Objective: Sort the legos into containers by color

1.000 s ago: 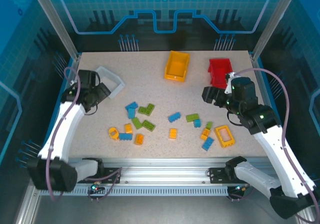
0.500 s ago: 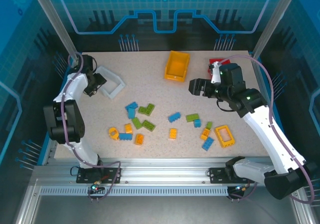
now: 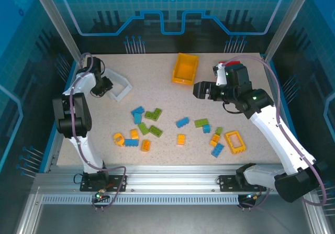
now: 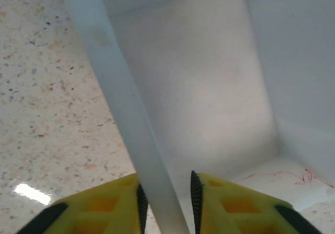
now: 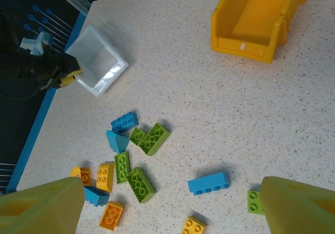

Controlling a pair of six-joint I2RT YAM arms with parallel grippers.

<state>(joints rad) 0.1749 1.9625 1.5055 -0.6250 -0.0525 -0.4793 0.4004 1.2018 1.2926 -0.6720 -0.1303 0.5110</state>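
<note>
White-grey bin (image 3: pixel 125 81), far L of worktop (image 3: pixel 157 66): near wall now pinched between left fingers (image 4: pixel 104 205), after arm swung back to this corner in last 1 s. Prob. means bin gets pulled closer first; sorting itself not begun. Inside: nothing. Legos (image 3: pixel 153 114) all loose mid-worktop, incl. yellow frame (image 3: pixel 235 142). Yellow bin (image 3: pixel 180 79): nothing in. Right fingers (image 5: pixel 36 208) spread wide, w/o load, shifted left from red bin (image 3: pixel 229 64) to beside yellow one. Red bin contents: cannot tell, hidden by arm.

Far side, left to right: left bin (image 3: pixel 120 85), middle bin (image 3: pixel 185 69), right bin (image 3: pixel 234 64); the legos (image 3: pixel 152 122) lie scattered nearer me, the frame piece (image 3: pixel 235 142) rightmost among them.
</note>
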